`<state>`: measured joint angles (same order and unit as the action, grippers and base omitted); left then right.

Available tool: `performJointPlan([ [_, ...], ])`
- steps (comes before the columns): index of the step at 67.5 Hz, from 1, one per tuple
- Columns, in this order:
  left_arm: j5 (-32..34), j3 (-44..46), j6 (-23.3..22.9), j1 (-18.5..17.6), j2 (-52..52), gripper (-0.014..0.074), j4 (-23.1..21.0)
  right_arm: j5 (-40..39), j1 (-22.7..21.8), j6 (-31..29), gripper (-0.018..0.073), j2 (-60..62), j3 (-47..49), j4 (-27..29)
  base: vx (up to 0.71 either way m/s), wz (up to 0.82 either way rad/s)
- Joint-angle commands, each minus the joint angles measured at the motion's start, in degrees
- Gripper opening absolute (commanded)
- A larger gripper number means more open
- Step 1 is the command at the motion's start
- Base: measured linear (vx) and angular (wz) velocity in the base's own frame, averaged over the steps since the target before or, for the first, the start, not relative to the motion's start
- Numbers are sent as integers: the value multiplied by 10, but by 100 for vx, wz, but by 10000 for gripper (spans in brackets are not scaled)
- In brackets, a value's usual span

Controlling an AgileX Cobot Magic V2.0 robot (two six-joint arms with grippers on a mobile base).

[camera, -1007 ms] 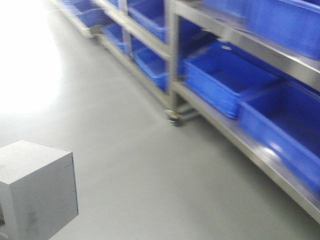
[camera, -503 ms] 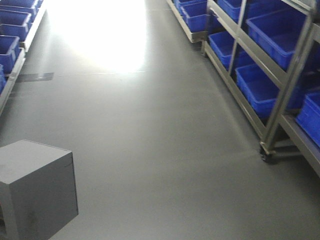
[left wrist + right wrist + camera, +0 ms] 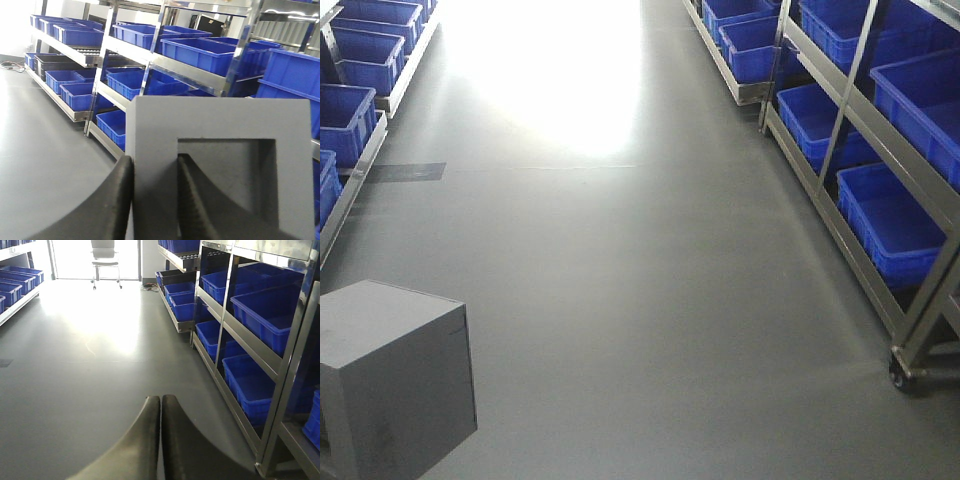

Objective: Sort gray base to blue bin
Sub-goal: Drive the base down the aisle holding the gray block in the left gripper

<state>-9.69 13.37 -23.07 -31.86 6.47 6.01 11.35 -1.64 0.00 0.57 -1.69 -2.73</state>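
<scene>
Gripping the matte gray cube-like base (image 3: 220, 120) by one wall, the left gripper (image 3: 155, 167) has one black finger on the outside face and the other down in the square recess. The block is clamped right at the pincer, recess turned toward the wrist camera, and shows low on the near left of the front view. The right gripper (image 3: 160, 401) is pressed together on nothing, so the left arm looks to be the one to deliver. Ahead lies the gray floor (image 3: 650, 300), an open aisle with nothing standing in it nearby. Along the right runs a steel rack (image 3: 840, 90) on a caster (image 3: 900, 378), loaded with blue plastic crates (image 3: 890, 215). A lower rack of like crates (image 3: 345, 110) lines the far left, with a dark floor plate (image 3: 405, 172) beside it. At the far end stands an office chair (image 3: 105, 255). I cannot pick out the deep smooth-walled blue bin among these, so which way the block must travel is unsettled. The rack's posts seem the thing to steer wide of.
</scene>
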Motion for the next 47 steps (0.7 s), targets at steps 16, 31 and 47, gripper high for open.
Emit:
performJointPlan([
  [16,60,17,-2,-1,6,-7,-2,-41,1,-7,-5,9,-4,-3,50,4],
  [31,60,17,-2,-1,6,-7,-2,-41,1,-7,-5,9,-4,-3,53,11],
  [47,60,17,-2,-1,6,-7,-2,-41,1,-7,-5,9,-4,-3,55,12],
])
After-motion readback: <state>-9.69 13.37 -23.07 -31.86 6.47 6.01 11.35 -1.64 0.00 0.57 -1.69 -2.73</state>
